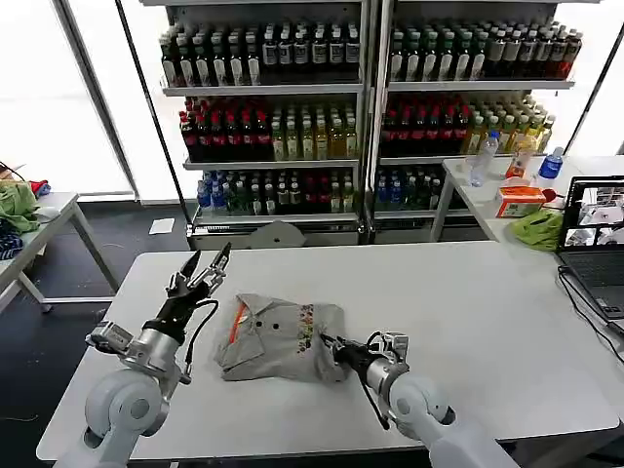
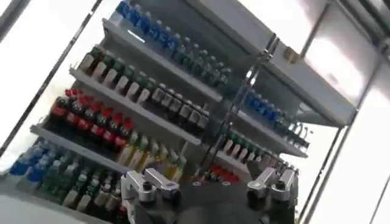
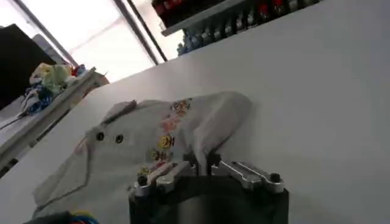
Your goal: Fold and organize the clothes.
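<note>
Head view: a folded grey shirt (image 1: 278, 336) lies mid-table (image 1: 468, 322), bare tabletop all around it. The left gripper (image 1: 207, 263) hovers spread open and empty, just beside the shirt's left edge.

Right wrist view: the right gripper (image 3: 204, 159) pinches the shirt's (image 3: 152, 140) near edge.

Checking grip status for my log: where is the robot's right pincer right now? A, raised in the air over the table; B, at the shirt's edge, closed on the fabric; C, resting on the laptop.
B: the right pincer is closed on the grey shirt's edge.
</note>
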